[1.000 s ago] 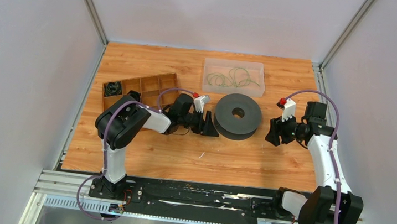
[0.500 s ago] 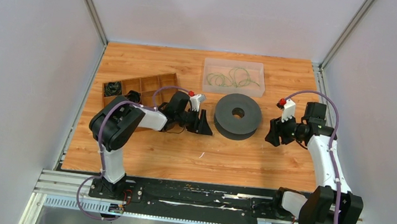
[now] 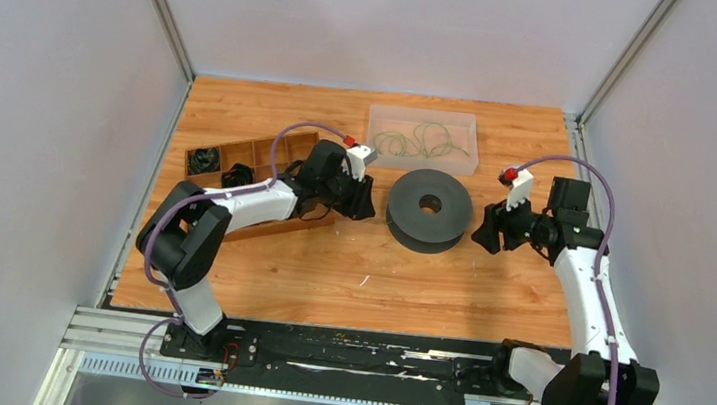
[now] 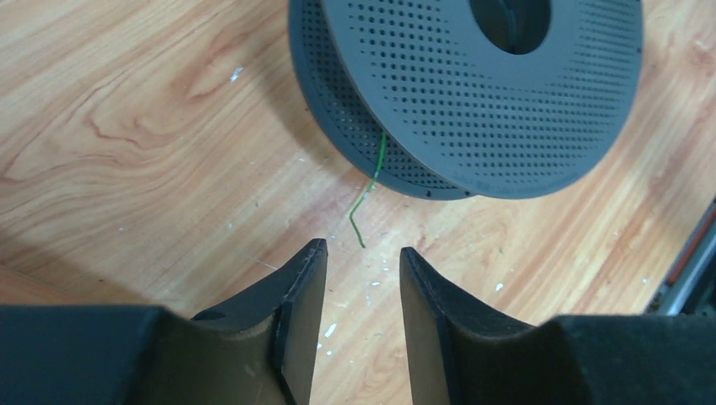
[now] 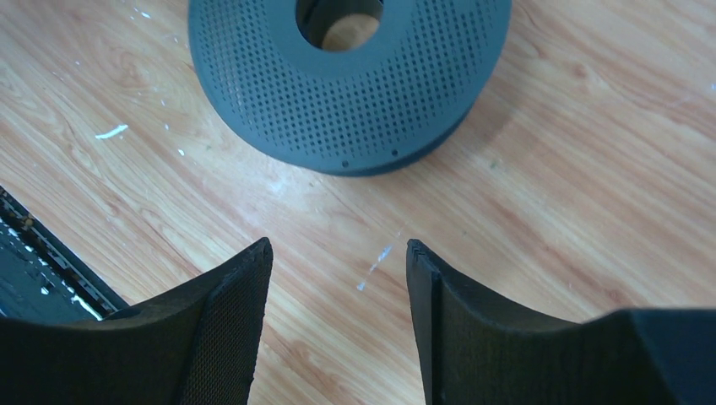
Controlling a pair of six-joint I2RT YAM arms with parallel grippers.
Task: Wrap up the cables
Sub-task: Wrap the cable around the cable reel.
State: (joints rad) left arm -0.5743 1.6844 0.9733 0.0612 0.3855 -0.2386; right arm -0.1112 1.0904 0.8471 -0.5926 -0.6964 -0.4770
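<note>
Flanking the grey spool (image 3: pixel 403 217): left gripper (image 4: pixel 359 253) and right gripper (image 5: pixel 338 249), both empty.
Over the table (image 3: pixel 347 272), the left gripper hovers with its jaws partly spread; just ahead of it, a green cable end (image 4: pixel 372 180) dangles from the spool's groove. The right gripper is spread wide on the spool's other side. Most cables (image 3: pixel 419 141) lie looped in the clear bin (image 3: pixel 371 156) behind the spool.

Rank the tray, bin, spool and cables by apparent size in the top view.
Largest: tray, though the left arm hides part.
Next: bin and spool, too alike to rank; the bin is wider, the spool deeper.
Smallest: cables, lying inside the bin.
</note>
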